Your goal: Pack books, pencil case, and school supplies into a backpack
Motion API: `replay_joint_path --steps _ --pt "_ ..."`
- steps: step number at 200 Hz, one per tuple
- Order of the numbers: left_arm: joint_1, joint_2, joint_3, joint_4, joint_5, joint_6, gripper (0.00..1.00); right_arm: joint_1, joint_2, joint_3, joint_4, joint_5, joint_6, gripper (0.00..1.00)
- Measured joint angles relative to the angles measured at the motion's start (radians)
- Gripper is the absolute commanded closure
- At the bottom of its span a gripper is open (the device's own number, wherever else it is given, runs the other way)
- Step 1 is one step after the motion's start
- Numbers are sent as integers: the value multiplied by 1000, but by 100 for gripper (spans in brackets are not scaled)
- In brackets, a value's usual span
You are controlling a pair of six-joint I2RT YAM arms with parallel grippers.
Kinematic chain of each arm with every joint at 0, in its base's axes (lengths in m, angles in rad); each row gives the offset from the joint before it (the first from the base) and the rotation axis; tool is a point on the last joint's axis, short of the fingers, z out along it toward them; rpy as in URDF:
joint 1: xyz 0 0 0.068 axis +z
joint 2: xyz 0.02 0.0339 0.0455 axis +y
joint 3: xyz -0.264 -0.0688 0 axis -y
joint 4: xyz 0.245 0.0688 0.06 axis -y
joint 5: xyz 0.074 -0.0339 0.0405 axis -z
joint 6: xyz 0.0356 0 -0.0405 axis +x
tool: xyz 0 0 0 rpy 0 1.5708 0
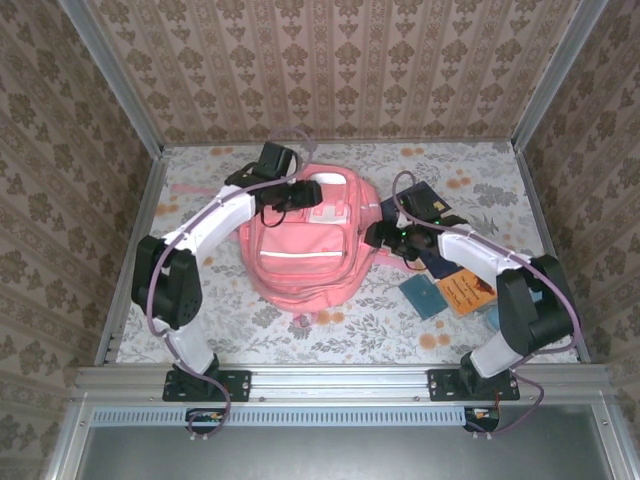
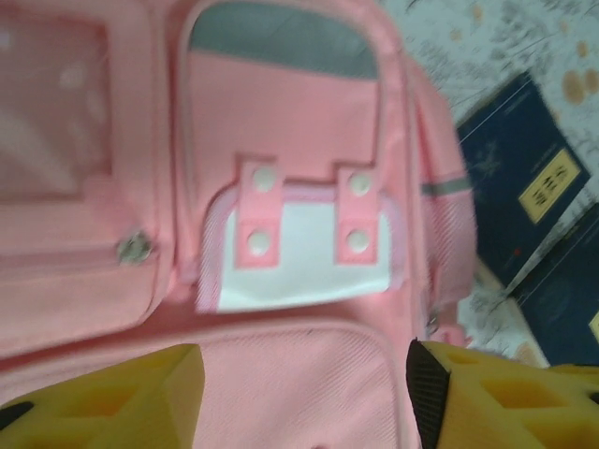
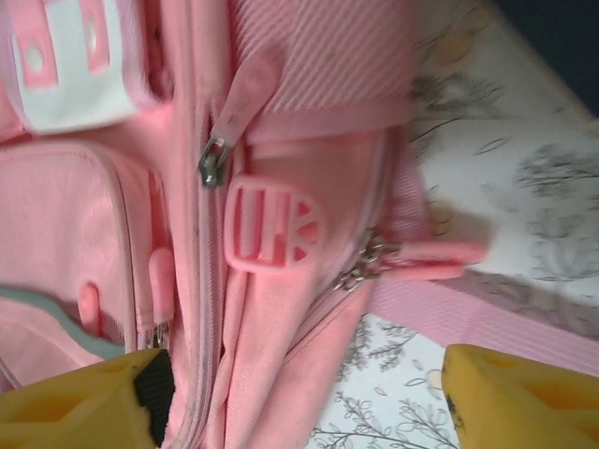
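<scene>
Backpack (image 1: 300, 265) lengthwise toward far wall

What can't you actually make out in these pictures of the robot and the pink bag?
Pencil case: top view, the right arm covers most of it, leaving a pale blue sliver.
Navy book: cut off by the right edge in the left wrist view.
Backpack zipper: right wrist view is blurred, so open or shut is unclear.
Orange book: cover print too small in the top view.
</scene>
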Motion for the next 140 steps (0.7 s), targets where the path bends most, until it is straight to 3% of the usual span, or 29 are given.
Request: replay_joint_path --steps 47,88,121,140 --pt "28 -17 -248 8 -8 -49 44 63 108 29 54 -53 49 44" --pt "87 -21 -333 66 -2 -87 44 99 204 80 96 -79 80 52" --pt "163 -60 -397 129 5 -101 42 138 288 155 127 -103 89 52" --pt "193 -77 -401 121 -1 -97 38 155 312 200 127 -103 85 46"
